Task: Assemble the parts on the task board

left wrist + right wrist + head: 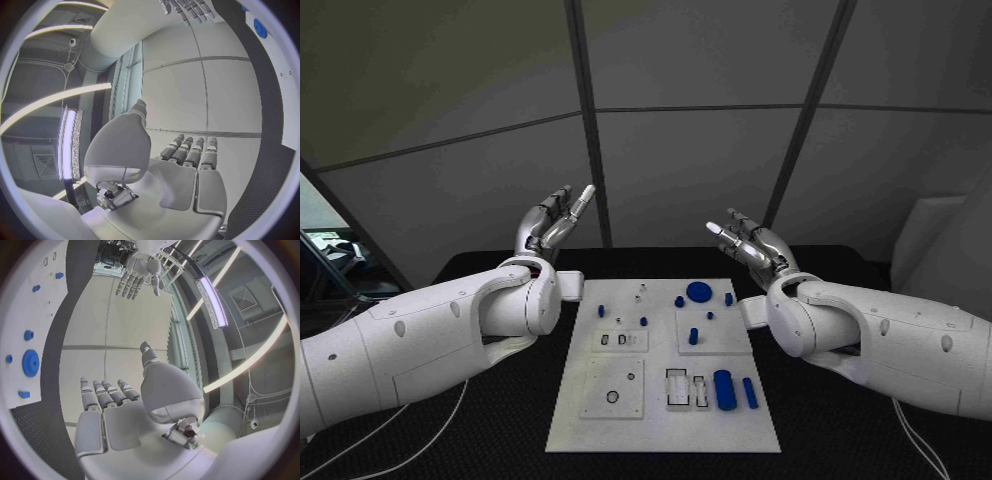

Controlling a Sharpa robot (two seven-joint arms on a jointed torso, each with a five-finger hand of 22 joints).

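— How are the arms posed?
— The left hand (551, 226) and right hand (751, 243) are raised above the worktop (848, 440), fingers spread, nothing held.
— And the task board (574, 425)?
— It is laid flat between the arms, blue parts (723, 388) resting on it.

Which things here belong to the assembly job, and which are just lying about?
Job: task board, blue gear, long blue cylinder, blue rod, left hand and right hand, both empty.
Lying about: white cable, black table.
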